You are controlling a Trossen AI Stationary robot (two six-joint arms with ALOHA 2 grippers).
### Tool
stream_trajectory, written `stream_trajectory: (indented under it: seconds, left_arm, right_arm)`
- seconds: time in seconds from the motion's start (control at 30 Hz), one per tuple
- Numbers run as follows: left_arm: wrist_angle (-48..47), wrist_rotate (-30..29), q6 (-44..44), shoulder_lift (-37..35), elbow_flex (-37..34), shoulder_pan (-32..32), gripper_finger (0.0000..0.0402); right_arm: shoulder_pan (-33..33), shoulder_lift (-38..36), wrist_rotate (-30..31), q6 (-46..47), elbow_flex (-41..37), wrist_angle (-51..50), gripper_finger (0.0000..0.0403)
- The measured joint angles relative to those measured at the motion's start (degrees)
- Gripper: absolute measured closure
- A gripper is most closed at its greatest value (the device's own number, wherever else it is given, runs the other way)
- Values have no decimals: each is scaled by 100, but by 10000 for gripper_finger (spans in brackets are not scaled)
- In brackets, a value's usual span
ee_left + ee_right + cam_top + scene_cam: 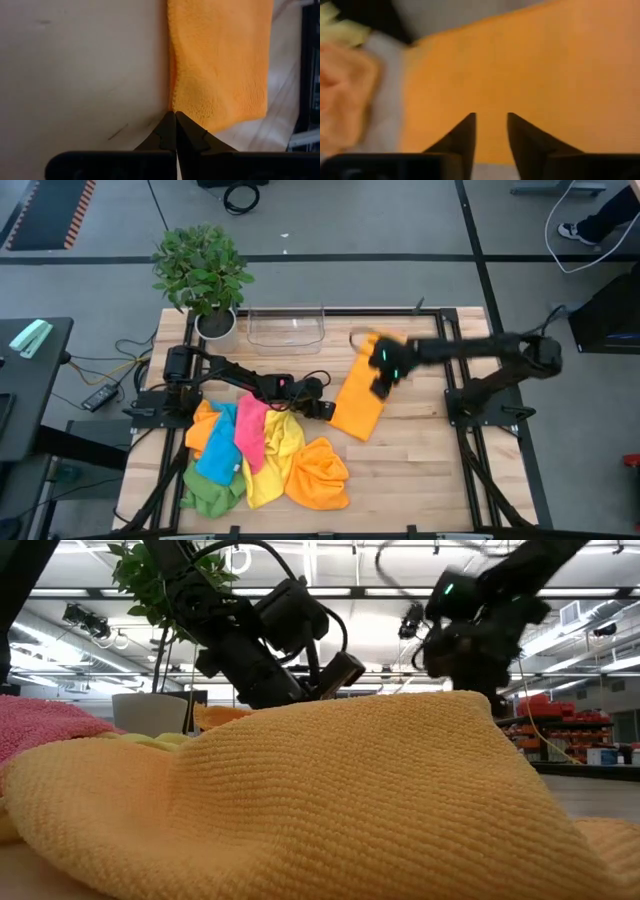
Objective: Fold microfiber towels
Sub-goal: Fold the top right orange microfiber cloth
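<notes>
An orange microfiber towel (358,402) lies flat near the middle of the wooden table (430,470), folded into a long strip. A loose pile of other towels (262,455), pink, blue, yellow, green and orange, sits just beside it on the left arm's side.

The left gripper (174,131) is closed, its tips pressed together at the strip's near corner on the tabletop; whether any cloth is pinched between them cannot be told. The right gripper (491,131) hovers over the strip's far half with its fingers parted and nothing between them.

The cloth looks light, soft and limp, with a nubbly weave that should grip well. It will likely sag and drape when lifted, so corners or hemmed edges seem the best places to pinch.
</notes>
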Motion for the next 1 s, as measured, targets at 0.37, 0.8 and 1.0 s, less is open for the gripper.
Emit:
stream_trajectory:
  seconds: [0.37,0.8,1.0]
  left_arm:
    - [-1,361,536,6,-7,52,397]
    - [-45,513,710,11,-9,54,390]
    - [-43,511,710,13,-11,54,397]
  right_arm:
    - [2651,766,1529,2358,-93,1066,396]
    - [2712,1473,1308,2575,358,832,397]
    - [2709,1437,1312,2474,356,501,398]
